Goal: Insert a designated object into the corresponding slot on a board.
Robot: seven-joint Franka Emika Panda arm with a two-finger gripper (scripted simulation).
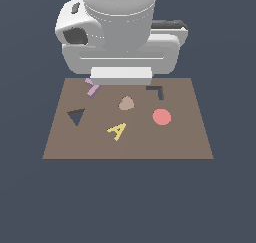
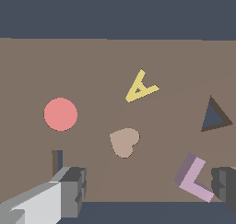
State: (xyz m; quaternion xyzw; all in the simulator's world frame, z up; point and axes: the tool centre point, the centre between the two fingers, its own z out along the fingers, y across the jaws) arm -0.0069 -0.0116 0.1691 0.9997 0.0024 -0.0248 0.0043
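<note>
The designated object, a lilac L-shaped piece (image 2: 193, 178), lies flat on the brown board (image 2: 92, 61). In the exterior view the L piece (image 1: 92, 88) is half hidden under the arm at the board's (image 1: 185, 137) far edge, toward that view's left. My gripper (image 2: 147, 191) is open wide with nothing between its fingers. One finger (image 2: 225, 187) stands right beside the lilac piece, and the other finger (image 2: 69, 191) is far from it. The slot (image 1: 156, 91), a dark right-angle cutout, lies toward the exterior view's right. Only one arm of the slot (image 2: 56, 161) shows in the wrist view.
On the board are a tan rounded piece (image 2: 124, 142), a yellow letter A (image 2: 140, 86), a red disc (image 2: 60, 114) and a dark triangular cutout (image 2: 214, 117). The white arm body (image 1: 120, 32) and gripper hide part of the board's far edge in the exterior view.
</note>
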